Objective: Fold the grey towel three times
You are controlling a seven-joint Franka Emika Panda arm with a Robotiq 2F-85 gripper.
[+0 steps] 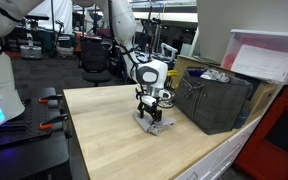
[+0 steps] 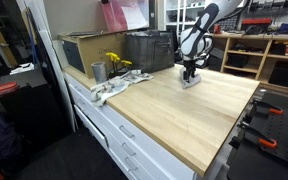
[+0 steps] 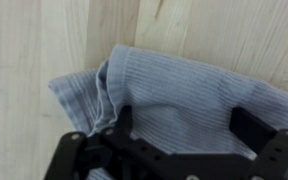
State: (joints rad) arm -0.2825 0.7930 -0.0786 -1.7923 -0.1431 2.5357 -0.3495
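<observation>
Tabletop [image 1: 109,135], tool [image 1: 152,116] upright over towel [image 3: 189,80]

The wooden table [image 1: 124,135] is lit evenly from overhead, and only soft shadows are cast. The wrist view is blurred, with the gripper [image 3: 184,122] rendered dark.

Noted on the pale wooden bench [image 2: 184,110] in an exterior view: a dark crate [image 2: 149,50] far back, a cardboard box [image 2: 84,52] left of it, a metal cup [image 2: 98,71], and a crumpled white cloth [image 2: 112,88] nearer.
</observation>
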